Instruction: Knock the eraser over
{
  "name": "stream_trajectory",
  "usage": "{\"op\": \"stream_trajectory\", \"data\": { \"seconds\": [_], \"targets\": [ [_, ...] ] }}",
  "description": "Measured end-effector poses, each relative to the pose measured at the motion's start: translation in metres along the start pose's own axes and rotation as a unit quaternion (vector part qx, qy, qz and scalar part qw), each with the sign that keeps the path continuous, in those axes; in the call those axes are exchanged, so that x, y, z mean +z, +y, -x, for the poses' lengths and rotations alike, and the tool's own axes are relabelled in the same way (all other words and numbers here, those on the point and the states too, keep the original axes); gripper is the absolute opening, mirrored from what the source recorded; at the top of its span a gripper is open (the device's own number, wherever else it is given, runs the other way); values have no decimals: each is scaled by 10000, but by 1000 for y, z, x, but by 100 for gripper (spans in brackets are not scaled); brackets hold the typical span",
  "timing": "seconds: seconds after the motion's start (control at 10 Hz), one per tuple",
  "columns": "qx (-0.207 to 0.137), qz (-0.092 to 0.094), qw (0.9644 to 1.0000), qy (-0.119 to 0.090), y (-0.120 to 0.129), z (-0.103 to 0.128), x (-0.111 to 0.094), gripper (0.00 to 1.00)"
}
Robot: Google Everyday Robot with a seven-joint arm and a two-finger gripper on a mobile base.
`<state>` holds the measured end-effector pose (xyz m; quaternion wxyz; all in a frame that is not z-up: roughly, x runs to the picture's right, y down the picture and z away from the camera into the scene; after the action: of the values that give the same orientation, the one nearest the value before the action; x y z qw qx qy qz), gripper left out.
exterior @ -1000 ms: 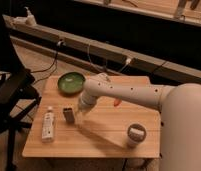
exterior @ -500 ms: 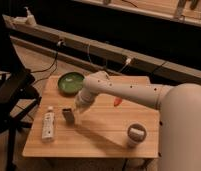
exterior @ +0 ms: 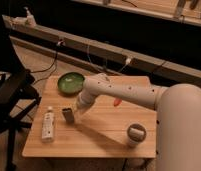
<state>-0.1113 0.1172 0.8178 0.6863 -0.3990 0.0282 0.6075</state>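
Observation:
The eraser (exterior: pixel 68 115) is a small dark grey-black block with a lighter face, standing upright on the wooden table (exterior: pixel 99 135), left of centre. My white arm reaches in from the right and ends at the gripper (exterior: pixel 78 111), which is right beside the eraser's right side, touching or nearly touching it.
A green bowl (exterior: pixel 71 82) sits at the table's back left. A white labelled bottle (exterior: pixel 47 125) lies left of the eraser. An orange carrot-like thing (exterior: pixel 117 102) peeks from behind the arm. A grey-white cup (exterior: pixel 136 134) stands front right. A black chair (exterior: pixel 11 95) is on the left.
My gripper has barely moved and still sits right beside the eraser. The eraser still stands upright.

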Motion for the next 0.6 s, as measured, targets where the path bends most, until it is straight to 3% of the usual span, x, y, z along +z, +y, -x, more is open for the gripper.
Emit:
{"op": "stream_trajectory", "data": {
  "seconds": [0.2, 0.6],
  "targets": [
    [-14, -3, 10000, 44, 8, 2, -3, 40],
    [-88, 50, 9999, 69, -2, 4, 22, 40]
  ]
}}
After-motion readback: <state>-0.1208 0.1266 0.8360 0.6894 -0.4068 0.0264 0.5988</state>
